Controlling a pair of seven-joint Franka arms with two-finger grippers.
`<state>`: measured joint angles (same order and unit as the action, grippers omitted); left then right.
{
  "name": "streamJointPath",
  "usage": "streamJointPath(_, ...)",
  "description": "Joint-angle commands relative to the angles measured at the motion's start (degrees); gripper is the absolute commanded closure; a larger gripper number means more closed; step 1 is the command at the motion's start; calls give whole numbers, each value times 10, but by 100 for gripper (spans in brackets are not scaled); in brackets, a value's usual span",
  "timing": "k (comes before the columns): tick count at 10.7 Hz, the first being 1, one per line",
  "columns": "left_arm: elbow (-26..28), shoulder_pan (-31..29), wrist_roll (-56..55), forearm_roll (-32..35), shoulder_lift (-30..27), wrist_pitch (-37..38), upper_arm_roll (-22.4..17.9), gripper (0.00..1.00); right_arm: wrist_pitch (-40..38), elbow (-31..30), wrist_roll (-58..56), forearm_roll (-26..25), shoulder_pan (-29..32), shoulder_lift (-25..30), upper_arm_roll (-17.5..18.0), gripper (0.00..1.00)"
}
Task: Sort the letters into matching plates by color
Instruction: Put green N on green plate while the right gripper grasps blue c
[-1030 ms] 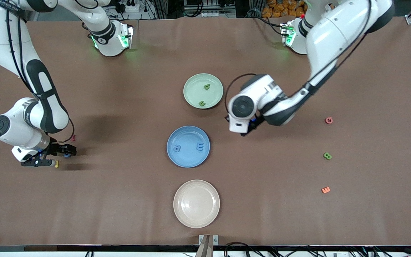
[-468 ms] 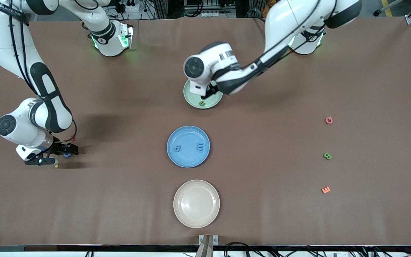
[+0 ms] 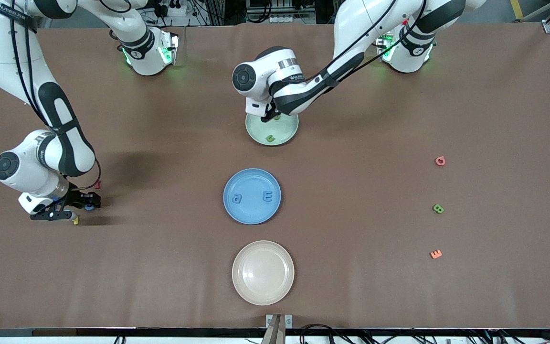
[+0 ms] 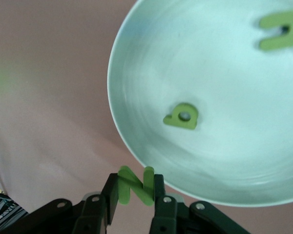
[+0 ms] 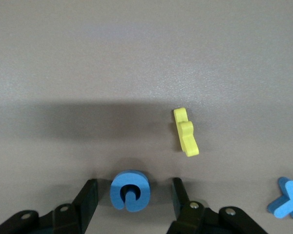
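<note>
My left gripper (image 3: 269, 114) hangs over the farther rim of the pale green plate (image 3: 285, 135), shut on a green letter N (image 4: 135, 185). Two green letters (image 3: 270, 138) lie in that plate; the left wrist view shows them (image 4: 181, 116) (image 4: 279, 31) on the plate (image 4: 224, 73). My right gripper (image 3: 81, 209) is low at the table near the right arm's end. It is open (image 5: 132, 191), with a blue round letter (image 5: 130, 190) on the table between its fingers with a gap on each side. The blue plate (image 3: 252, 212) holds two blue letters (image 3: 238, 198) (image 3: 268, 196). The beige plate (image 3: 263, 272) is empty.
A yellow letter (image 5: 186, 131) lies by the right gripper, also in the front view (image 3: 75, 220), with a blue X (image 5: 288, 200) and a small red letter (image 3: 98, 184) close by. Toward the left arm's end lie a pink-red letter (image 3: 440, 161), a green letter (image 3: 438, 208) and an orange letter (image 3: 436, 254).
The left arm has swung from beside the blue and green plates to over the green plate's farther rim. The right gripper has barely shifted by the blue letter.
</note>
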<state>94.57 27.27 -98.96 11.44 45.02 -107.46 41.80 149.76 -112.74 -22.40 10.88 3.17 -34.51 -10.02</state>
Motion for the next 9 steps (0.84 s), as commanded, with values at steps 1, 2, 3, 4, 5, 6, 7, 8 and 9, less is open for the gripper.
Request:
streamJointPath(1, -33, 3, 9, -17, -1, -8, -36, 100, 5, -11, -13, -2, 16, 8, 11, 46)
streamJointPath(2, -39, 2, 10, -17, 2, -17, -39, 100, 5, -11, -14, -2, 16, 8, 11, 53)
streamJointPath(3, -38, 4, 10, -17, 2, -20, -40, 100, 5, -11, -14, -2, 15, 8, 11, 54)
streamJointPath(4, -38, 9, 10, -18, 3, -20, -40, 100, 5, -11, -14, -2, 14, 8, 12, 57)
streamJointPath(5, -37, 9, 14, -16, 3, -20, -41, 41, 5, -10, -13, -2, 12, 8, 12, 59)
streamJointPath(6, -37, 10, 19, -12, 3, -20, -42, 0, 5, -10, -13, -2, 12, 8, 12, 61)
streamJointPath(7, -37, 11, 19, -12, 2, -20, -43, 0, 5, -10, -13, -2, 11, 8, 12, 62)
streamJointPath(8, -38, 10, 19, -13, 2, -20, -43, 0, 6, -9, -13, -2, 10, 7, 12, 65)
streamJointPath(9, -38, 6, 19, -12, 2, -20, -44, 0, 6, -8, -14, -2, 7, 6, 11, 66)
